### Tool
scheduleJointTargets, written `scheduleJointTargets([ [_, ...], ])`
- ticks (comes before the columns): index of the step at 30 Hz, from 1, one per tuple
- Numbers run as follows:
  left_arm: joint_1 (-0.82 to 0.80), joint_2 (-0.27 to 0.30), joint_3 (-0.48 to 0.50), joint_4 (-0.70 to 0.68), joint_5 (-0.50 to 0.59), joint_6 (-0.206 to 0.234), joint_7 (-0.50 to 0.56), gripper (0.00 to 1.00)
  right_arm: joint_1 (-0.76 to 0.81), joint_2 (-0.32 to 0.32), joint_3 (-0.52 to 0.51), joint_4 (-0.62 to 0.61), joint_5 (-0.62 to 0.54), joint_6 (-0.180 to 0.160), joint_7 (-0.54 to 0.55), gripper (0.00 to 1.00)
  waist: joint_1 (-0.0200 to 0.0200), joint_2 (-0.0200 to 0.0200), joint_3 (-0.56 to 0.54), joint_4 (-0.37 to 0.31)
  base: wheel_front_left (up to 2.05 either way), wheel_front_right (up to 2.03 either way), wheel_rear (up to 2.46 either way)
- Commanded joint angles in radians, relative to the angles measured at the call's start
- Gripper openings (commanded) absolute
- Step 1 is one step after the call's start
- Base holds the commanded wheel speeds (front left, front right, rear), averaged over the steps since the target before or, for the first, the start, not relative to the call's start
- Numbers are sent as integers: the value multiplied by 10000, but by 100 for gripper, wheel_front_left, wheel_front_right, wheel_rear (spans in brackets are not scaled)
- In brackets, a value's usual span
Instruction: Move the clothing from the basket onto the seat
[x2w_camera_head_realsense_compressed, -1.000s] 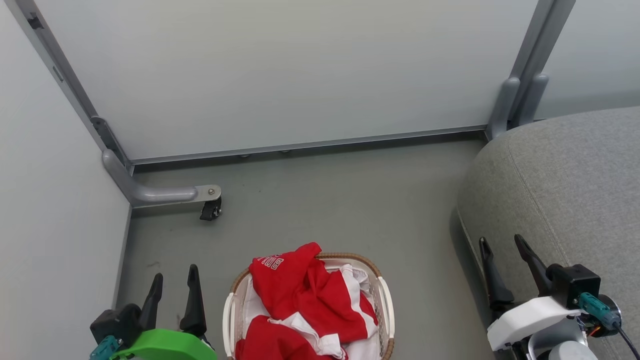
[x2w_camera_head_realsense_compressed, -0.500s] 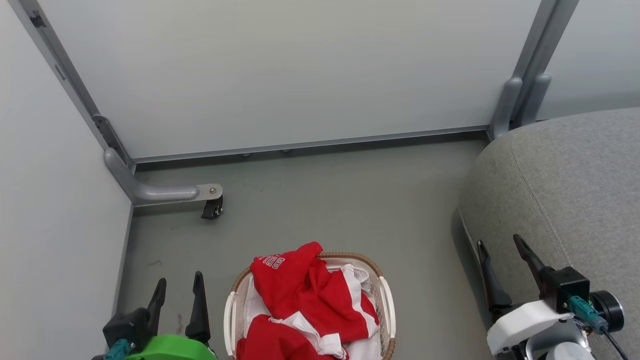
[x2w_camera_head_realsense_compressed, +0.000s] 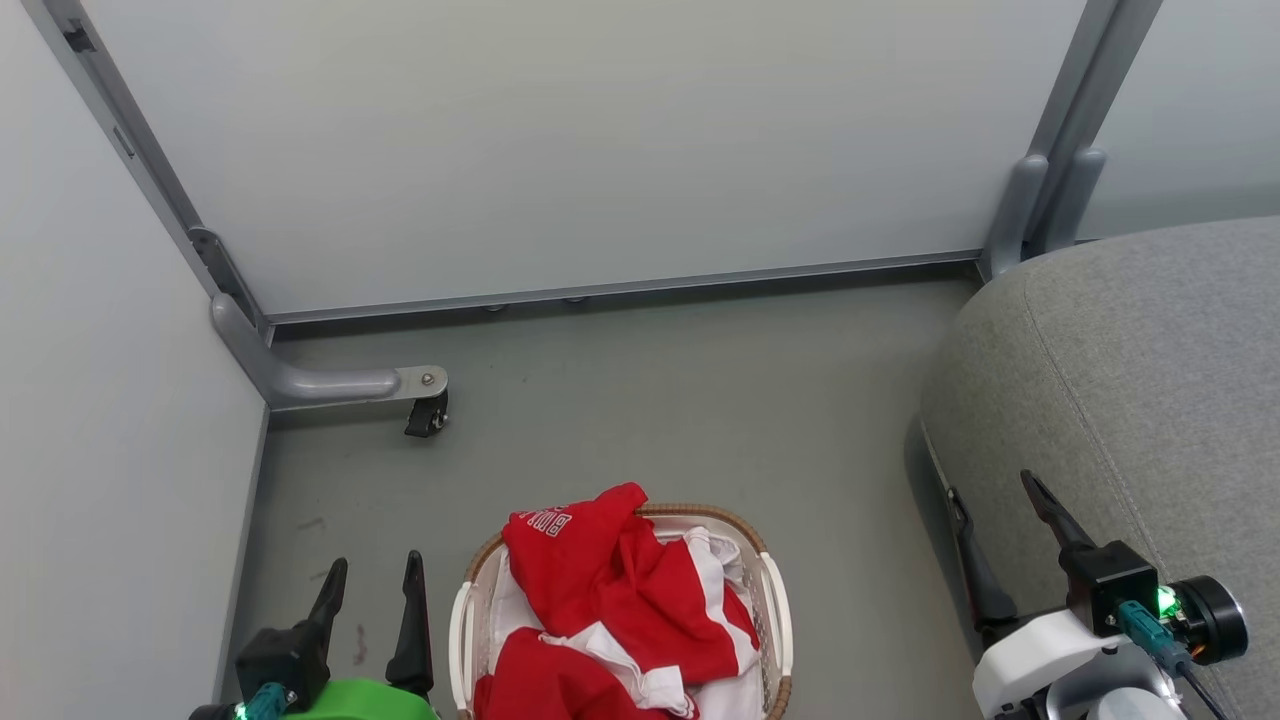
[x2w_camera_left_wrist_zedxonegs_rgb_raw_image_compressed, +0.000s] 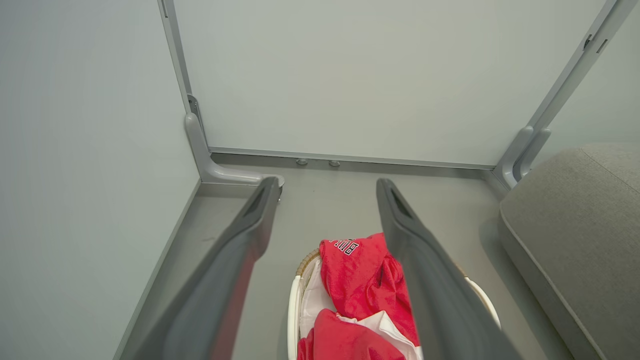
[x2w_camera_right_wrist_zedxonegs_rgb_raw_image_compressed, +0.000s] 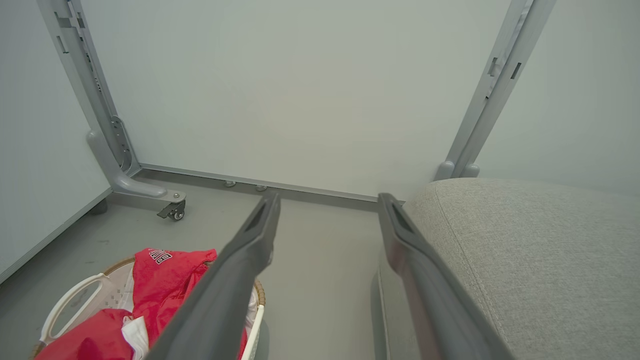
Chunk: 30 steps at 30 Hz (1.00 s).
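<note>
The red clothing (x2w_camera_head_realsense_compressed: 610, 590) lies crumpled in the basket (x2w_camera_head_realsense_compressed: 775, 620), heaped above its rim, with white stripes and white lettering on the topmost fold. The basket is oval, white and perforated, with a brown woven rim, side handles and a white liner. It stands upright just right of my left gripper (x2w_camera_head_realsense_compressed: 376, 560) and well left of my right gripper (x2w_camera_head_realsense_compressed: 989, 484). The grey fabric seat (x2w_camera_head_realsense_compressed: 1130, 380), round-edged with a stitched seam, sits just beside my right gripper, on its right.

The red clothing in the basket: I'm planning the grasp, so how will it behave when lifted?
Crumpled and folded, the red fabric clothing looks floppy and would probably drape and trail. Pieces overlap, so one may drag another out.
</note>
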Motion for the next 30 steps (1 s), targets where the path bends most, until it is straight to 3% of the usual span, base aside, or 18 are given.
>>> scheduleJointTargets([
  [1, 107, 71, 0, 24, 184, -24, -94, 100, -2, -63, -23, 37, -179, 0, -91, 100, -1, -1, 0, 5, 0, 0, 0],
  [21, 119, 70, -63, 75, 101, -70, -72, 100, -3, -61, -108, -82, -57, -3, -88, 100, -1, -1, 129, -37, 0, 0, 0],
  [30, -411, 68, -458, 316, -23, -110, -70, 100, -259, -61, -99, -215, -32, -3, -88, 100, -1, -1, 721, -143, 0, 0, 0],
])
